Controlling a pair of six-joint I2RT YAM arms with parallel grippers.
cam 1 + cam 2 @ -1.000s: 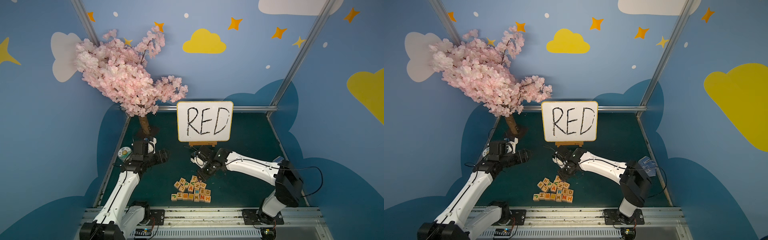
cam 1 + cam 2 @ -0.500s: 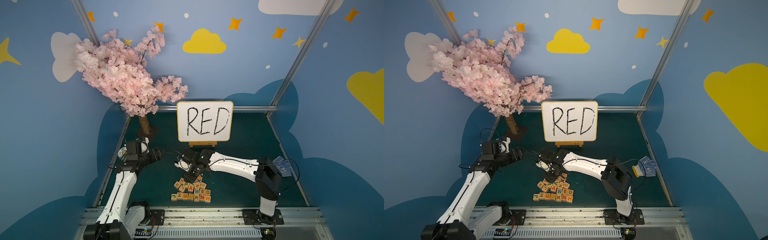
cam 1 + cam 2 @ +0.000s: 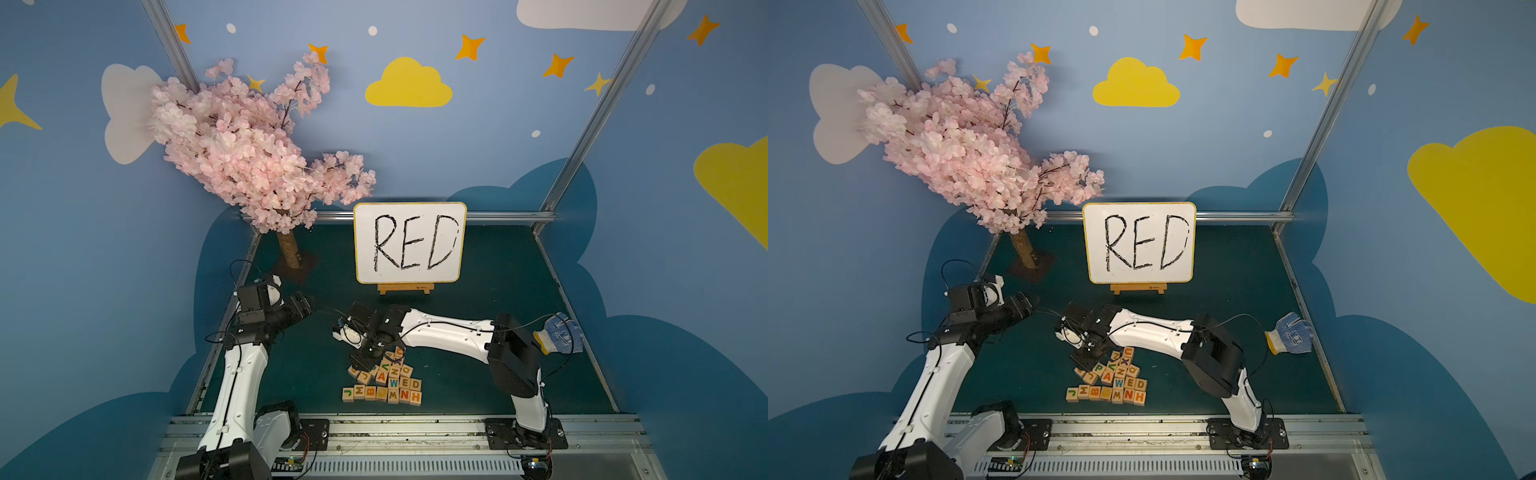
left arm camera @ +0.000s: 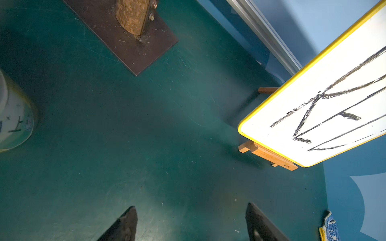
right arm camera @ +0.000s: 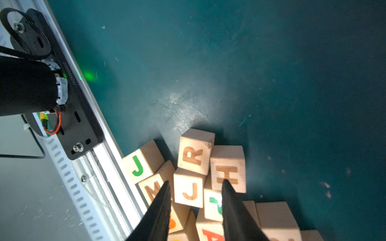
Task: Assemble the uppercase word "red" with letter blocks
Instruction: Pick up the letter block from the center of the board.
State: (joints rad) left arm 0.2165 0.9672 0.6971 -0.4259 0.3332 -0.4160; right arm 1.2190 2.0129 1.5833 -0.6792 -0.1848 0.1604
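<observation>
The letter blocks [image 3: 386, 382] [image 3: 1108, 382] lie in a loose pile near the front of the green mat. An orange-brown E [image 3: 405, 383] and D [image 3: 415, 384] sit side by side after a blue W. The R block [image 5: 195, 155] lies at the pile's edge, next to an H block [image 5: 227, 167]. My right gripper [image 3: 361, 361] [image 3: 1086, 359] [image 5: 195, 182] hangs open over the pile's far left corner. Its fingers straddle a J block [image 5: 189, 192] without gripping it. My left gripper [image 3: 305, 307] [image 3: 1027, 303] [image 4: 191, 206] is open and empty over bare mat, far left of the pile.
A yellow-framed whiteboard [image 3: 409, 243] reading RED stands on a small wooden easel at the back. A pink blossom tree [image 3: 257, 141] stands on a dark base plate [image 4: 133, 46] at the back left. A blue-dotted glove [image 3: 559, 332] lies at the right. The metal rail [image 3: 395, 428] runs along the front.
My right arm has swung left and come down over the pile's far left corner. My left arm has pulled back a little to the left.
</observation>
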